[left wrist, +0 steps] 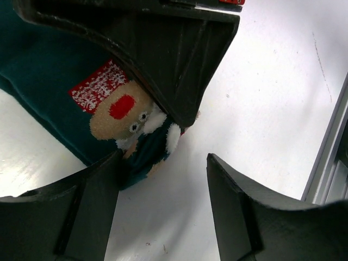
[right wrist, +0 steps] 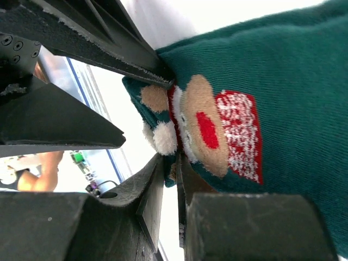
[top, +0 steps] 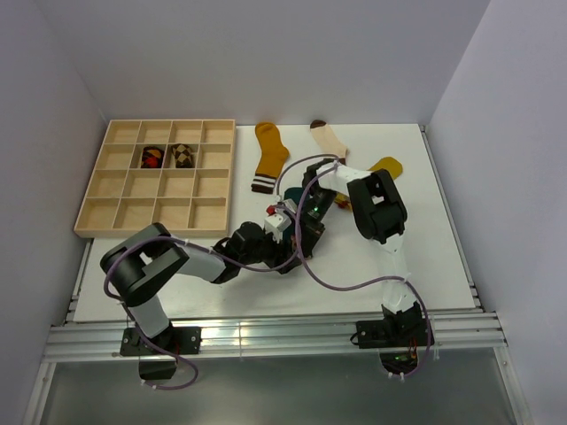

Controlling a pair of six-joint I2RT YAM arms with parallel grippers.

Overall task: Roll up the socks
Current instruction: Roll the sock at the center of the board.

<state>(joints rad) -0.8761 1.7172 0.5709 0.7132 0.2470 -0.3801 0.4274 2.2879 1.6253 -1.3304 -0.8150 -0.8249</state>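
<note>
Left gripper [left wrist: 163, 185] jaws: gap bare over white counter [left wrist: 272, 81]. Teal face-print fabric sock [left wrist: 43, 81] crowds one jaw; black right gripper [left wrist: 180, 106] blocks beyond.

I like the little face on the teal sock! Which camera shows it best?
The left wrist view: the teal sock shows its face with eyes, red nose and white trim. The right wrist view shows it bigger but sideways, with no clear eyes. From the top, the arms hide the face.
</note>
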